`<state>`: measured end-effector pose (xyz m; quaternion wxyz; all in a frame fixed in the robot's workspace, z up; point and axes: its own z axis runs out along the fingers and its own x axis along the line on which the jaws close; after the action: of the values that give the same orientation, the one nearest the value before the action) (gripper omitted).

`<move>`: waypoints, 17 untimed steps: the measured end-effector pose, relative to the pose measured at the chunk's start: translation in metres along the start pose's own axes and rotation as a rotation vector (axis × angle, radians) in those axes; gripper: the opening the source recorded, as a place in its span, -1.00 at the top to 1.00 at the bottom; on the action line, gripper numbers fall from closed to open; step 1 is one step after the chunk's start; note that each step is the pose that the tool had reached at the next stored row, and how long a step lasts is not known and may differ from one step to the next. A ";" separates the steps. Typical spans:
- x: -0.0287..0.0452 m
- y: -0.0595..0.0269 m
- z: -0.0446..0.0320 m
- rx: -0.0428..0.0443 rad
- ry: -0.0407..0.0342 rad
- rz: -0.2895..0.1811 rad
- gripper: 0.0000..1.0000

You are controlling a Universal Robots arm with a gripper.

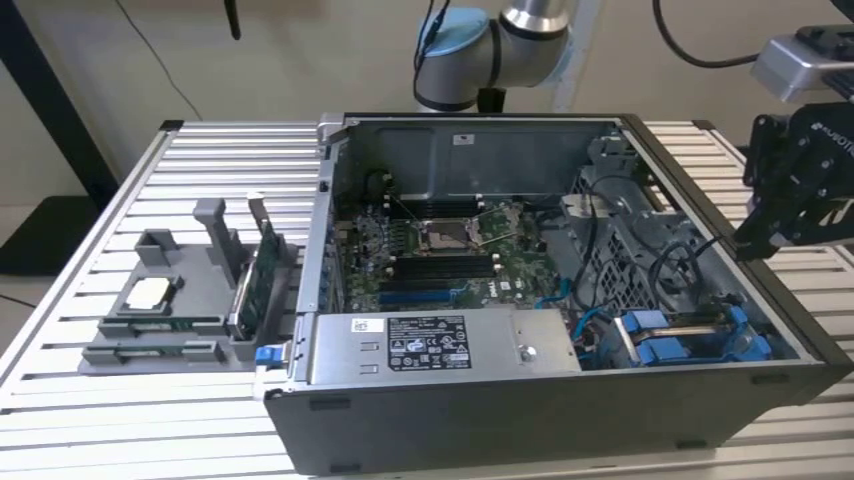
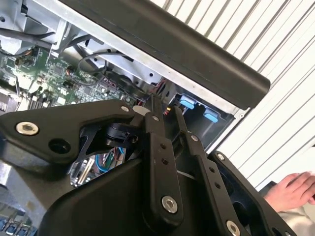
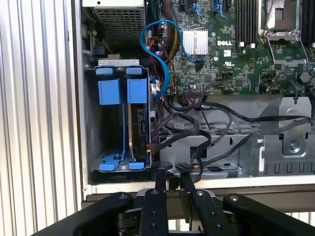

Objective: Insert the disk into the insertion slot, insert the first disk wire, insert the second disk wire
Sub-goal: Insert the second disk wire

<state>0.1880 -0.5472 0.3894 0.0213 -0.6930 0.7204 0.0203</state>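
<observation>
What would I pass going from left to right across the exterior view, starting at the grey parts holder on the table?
Grey parts holder → upright green card → power-supply box → blue disk caddies → end effector.

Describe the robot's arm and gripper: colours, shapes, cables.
The arm is a silver-grey tube with a rounded light-blue joint cap. The gripper is matte black in both wrist views. It has two slim, straight fingers on hinged link bars, dotted with small round holes and silver screw heads. In the exterior view a black cable hangs beside the arm.
</observation>
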 end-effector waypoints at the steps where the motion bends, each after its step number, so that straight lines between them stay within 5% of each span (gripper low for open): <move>1: 0.0000 0.0000 0.0004 0.0000 0.0000 0.000 0.47; 10: 0.0010 -0.0001 0.0068 0.0001 -0.0001 0.002 0.68; 17: 0.0010 0.0044 0.0012 0.0002 -0.0009 0.004 0.68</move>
<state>0.1836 -0.5479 0.3881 0.0216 -0.6915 0.7218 0.0206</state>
